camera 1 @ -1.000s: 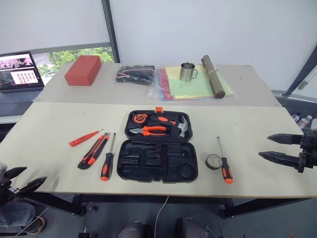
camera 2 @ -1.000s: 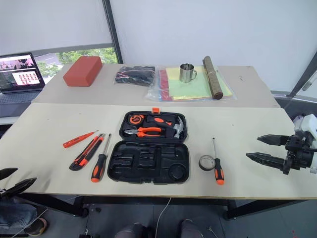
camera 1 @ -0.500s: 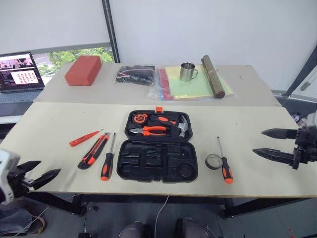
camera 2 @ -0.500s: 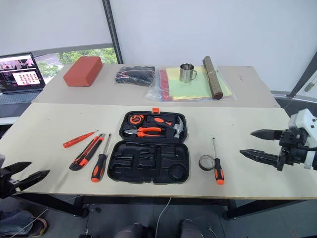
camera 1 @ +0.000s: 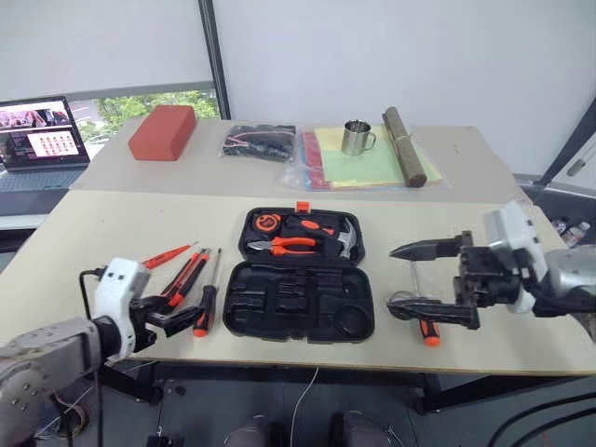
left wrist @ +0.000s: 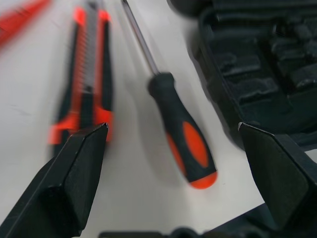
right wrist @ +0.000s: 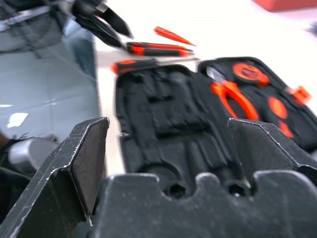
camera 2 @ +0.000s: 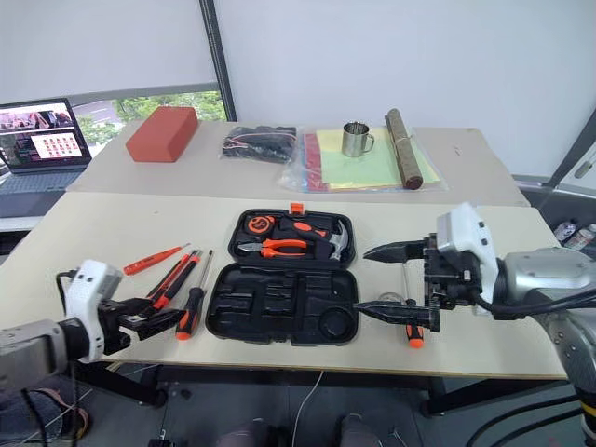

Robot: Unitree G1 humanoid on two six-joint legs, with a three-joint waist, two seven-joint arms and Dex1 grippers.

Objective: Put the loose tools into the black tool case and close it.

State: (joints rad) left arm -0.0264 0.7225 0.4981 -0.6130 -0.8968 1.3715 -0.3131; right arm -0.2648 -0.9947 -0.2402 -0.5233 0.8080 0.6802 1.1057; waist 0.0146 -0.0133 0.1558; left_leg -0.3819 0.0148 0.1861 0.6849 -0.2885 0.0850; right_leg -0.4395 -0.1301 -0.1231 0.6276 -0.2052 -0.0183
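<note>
Both grippers are seen well inside the table edges now, where a second ago they hung at the far left and right margins. With the black tool case (camera 1: 300, 279) taken as the clock centre in the head view, the left gripper (camera 1: 175, 318) is placed at about eight o'clock, fingers spread wide and empty, just short of the orange-black screwdriver (camera 1: 204, 307). The utility knife (camera 1: 185, 279) and the slim red-orange screwdriver (camera 1: 166, 257) are laid at nine o'clock. The right gripper (camera 1: 417, 279) is held at three o'clock, jaws apart and empty, above the tape roll (camera 1: 403, 303) and the second screwdriver (camera 1: 426, 328). The case is lying open, with pliers (camera 1: 281, 245) and hammer (camera 1: 343, 240) already seated in its far half.

A risk is judged on the left: the knife and screwdriver are set close together, so both could be pinched or one nudged away. On the right, the roll could be pushed off by a finger, or the case rim clipped.
</note>
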